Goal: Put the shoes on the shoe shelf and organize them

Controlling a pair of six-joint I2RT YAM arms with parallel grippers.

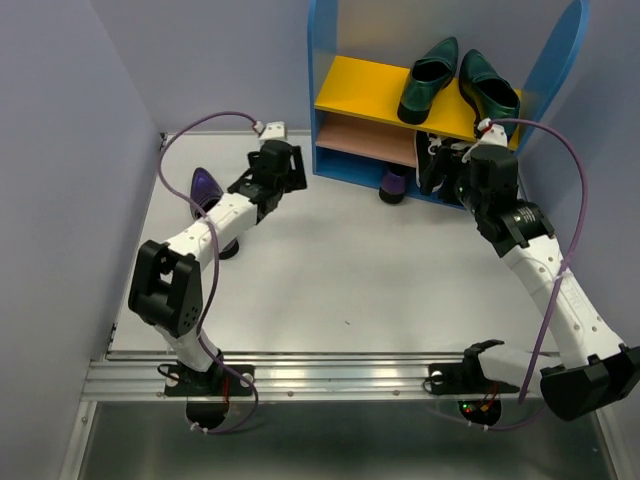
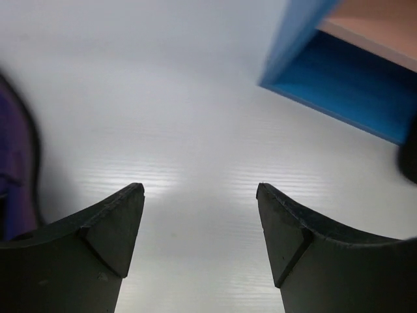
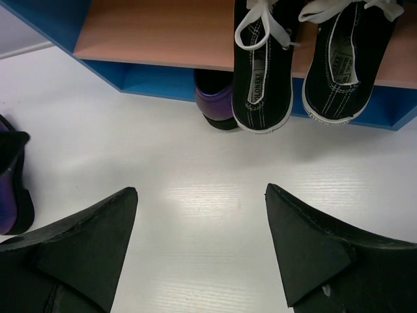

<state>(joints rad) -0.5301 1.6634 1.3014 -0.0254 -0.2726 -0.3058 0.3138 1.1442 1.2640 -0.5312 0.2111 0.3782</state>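
Your left gripper (image 2: 199, 190) is spread wide over the bare table (image 2: 195, 98), holding nothing. The loose purple shoe (image 2: 13, 163) is blurred and cut off at that view's left edge. Your right gripper (image 3: 201, 191) is spread and empty too, facing the shoe shelf (image 3: 150, 81). The black sneakers (image 3: 262, 65) sit on the tan board (image 3: 150, 32), heels overhanging and toes out of frame. The second purple shoe (image 3: 215, 104) shows only one end beneath that board. From above, the green loafers (image 1: 430, 80) lie on the yellow board (image 1: 360, 85).

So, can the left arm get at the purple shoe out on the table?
Probably yes. The purple shoe lies on bare table beside the left arm, whose jaws are open and empty; nothing stands between them, though the wrist must turn.
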